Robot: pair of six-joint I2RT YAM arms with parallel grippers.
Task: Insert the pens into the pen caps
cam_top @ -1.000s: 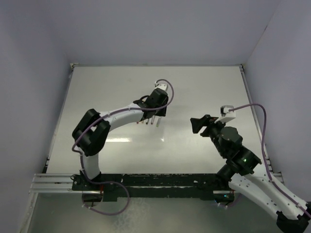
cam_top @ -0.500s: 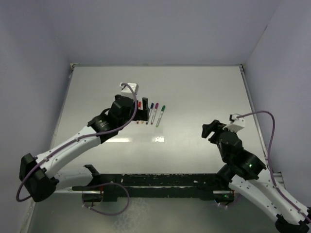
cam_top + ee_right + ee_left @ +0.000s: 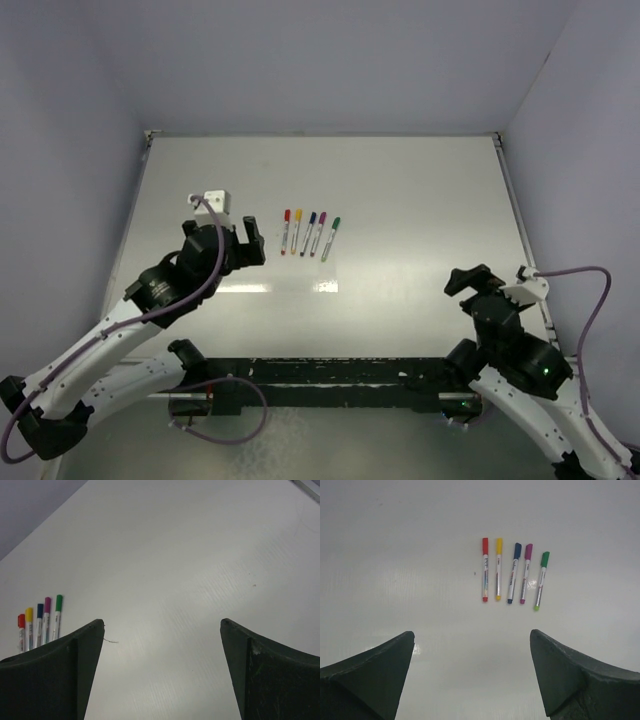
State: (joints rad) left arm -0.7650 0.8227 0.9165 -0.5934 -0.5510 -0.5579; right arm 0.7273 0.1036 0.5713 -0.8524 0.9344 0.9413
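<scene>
Left wrist view shows, nearest to the camera, the left gripper (image 3: pixel 472 634) with its jaws wide apart and nothing between them. It hangs over the table (image 3: pixel 395 555), near the row of pens on its left side. The right gripper (image 3: pixel 162 623) is also spread wide and empty, low by the near right corner and well apart from the row.

Further out, about the middle of the table, the five pens (image 3: pixel 512 577) lie side by side, almost parallel and not touching. The pen caps (image 3: pixel 528 551), red, yellow, blue, purple and green, sit on the far ends of the barrels, and no loose cap is visible. I judge the task complete or nearly so. From this distance I cannot tell whether every cap is pushed fully home.
</scene>
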